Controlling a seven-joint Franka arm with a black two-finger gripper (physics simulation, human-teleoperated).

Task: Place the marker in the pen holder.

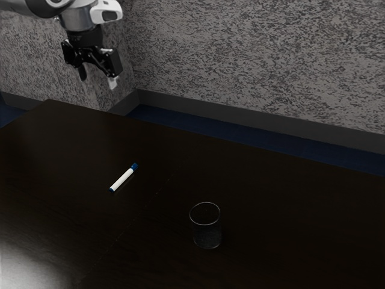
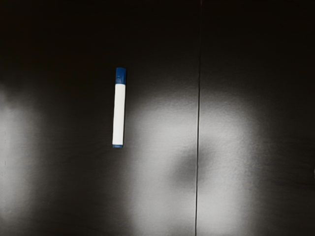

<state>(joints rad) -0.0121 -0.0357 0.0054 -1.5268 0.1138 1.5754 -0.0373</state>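
While the exterior view shows a clear pen holder (image 1: 207,235) lower centre, fingers (image 1: 113,83) hang spread, upper left. Wrist view: blue-capped marker (image 2: 119,113), near table (image 2: 275,59) seam (image 2: 198,98).

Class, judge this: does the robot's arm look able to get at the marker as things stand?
Probably yes: the marker lies flat on the table, nothing covering it, and the open gripper hangs empty.

On the table (image 1: 289,198), a seam (image 2: 198,103) apparently runs between marker (image 1: 123,179) and pen holder (image 1: 207,233).

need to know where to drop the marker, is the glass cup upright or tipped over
Upright: the glass cup stands on its base, round rim facing up.
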